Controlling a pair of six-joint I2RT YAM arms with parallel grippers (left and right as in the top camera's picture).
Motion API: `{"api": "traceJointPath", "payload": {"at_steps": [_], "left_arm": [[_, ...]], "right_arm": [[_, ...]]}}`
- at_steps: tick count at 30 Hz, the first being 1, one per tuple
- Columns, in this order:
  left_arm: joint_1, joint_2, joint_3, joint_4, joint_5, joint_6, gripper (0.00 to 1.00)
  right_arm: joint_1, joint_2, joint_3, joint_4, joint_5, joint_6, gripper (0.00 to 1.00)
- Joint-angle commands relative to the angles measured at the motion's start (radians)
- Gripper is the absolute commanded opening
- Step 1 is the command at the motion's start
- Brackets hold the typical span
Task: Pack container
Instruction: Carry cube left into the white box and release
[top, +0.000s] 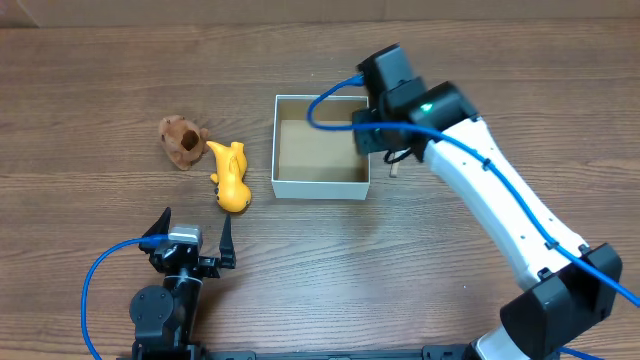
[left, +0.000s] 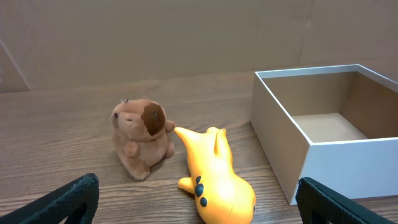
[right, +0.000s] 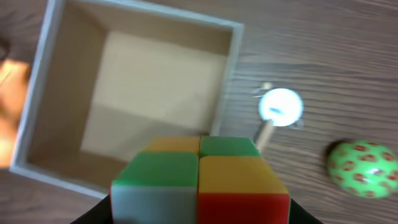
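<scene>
Cardboard container (right: 229, 74) lies below, fwd-left of the right end effector (right: 199, 214), which is clamped on a 2x2 puzzle cube (right: 199, 177) and is nearer. Left end effector (top: 196, 228) is spread wide, well apart.

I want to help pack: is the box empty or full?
Empty. The box shows only bare brown floor; the cube is in the right gripper, not yet inside.

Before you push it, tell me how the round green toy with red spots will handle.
The round green toy with red spots looks egg-shaped, so it will probably roll. Its surface seems smooth; it may slip from a pinch.
</scene>
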Motion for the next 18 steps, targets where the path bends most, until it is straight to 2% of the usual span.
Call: {"api": "traceJointPath", "payload": {"at_steps": [1, 7, 11, 18], "left_arm": [[-0.007, 0.002, -0.005, 0.002, 0.0, 0.011, 1.0], [-0.007, 0.002, -0.005, 0.002, 0.0, 0.012, 1.0], [-0.007, 0.002, -0.005, 0.002, 0.0, 0.012, 1.0], [-0.007, 0.002, -0.005, 0.002, 0.0, 0.012, 1.0]], "right_arm": [[0.069, -0.024, 0.016, 0.02, 0.008, -0.002, 0.4], [0.121, -0.022, -0.008, 0.05, 0.008, 0.019, 0.41], [0.13, -0.011, -0.064, 0.106, 0.006, 0.025, 0.44], [0.132, 0.074, -0.102, 0.146, -0.027, 0.024, 0.45]]}}
